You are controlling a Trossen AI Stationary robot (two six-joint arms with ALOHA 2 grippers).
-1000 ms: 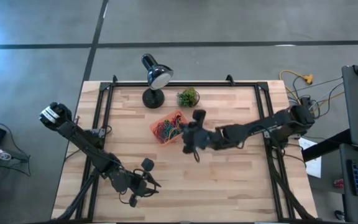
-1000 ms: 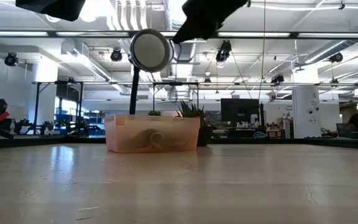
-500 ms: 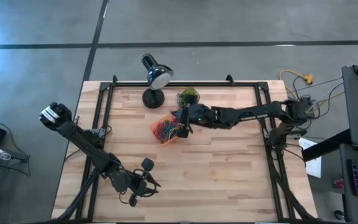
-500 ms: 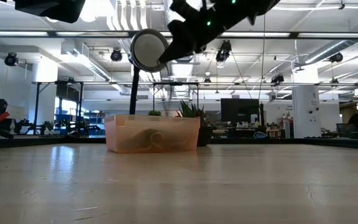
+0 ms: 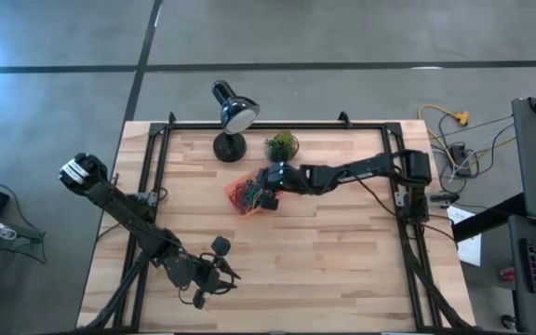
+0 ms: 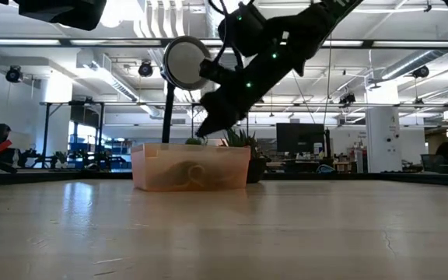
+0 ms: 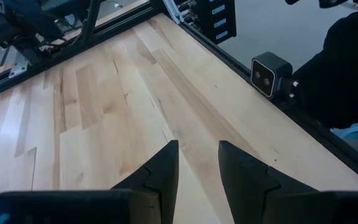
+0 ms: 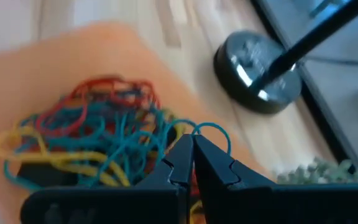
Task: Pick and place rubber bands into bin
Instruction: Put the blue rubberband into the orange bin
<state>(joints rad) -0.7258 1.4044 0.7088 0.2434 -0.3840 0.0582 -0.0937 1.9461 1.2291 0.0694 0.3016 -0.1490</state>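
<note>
Your right gripper (image 8: 188, 148), fingers pressed together, hangs over the bin (image 5: 261, 173); rubber bands (image 8: 98, 140) are limp, tangled: pinch one loop.

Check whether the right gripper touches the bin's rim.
Apart. The low view shows the right gripper hanging above the bin, with background visible between its fingers and the rim.

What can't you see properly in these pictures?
- High view: the right gripper covers part of the bin, hiding some rubber bands.
- Right wrist view: whether the shut fingers pinch a band; too blurred.
- Low view: the bands are only a smear through the bin's cloudy wall.
</note>
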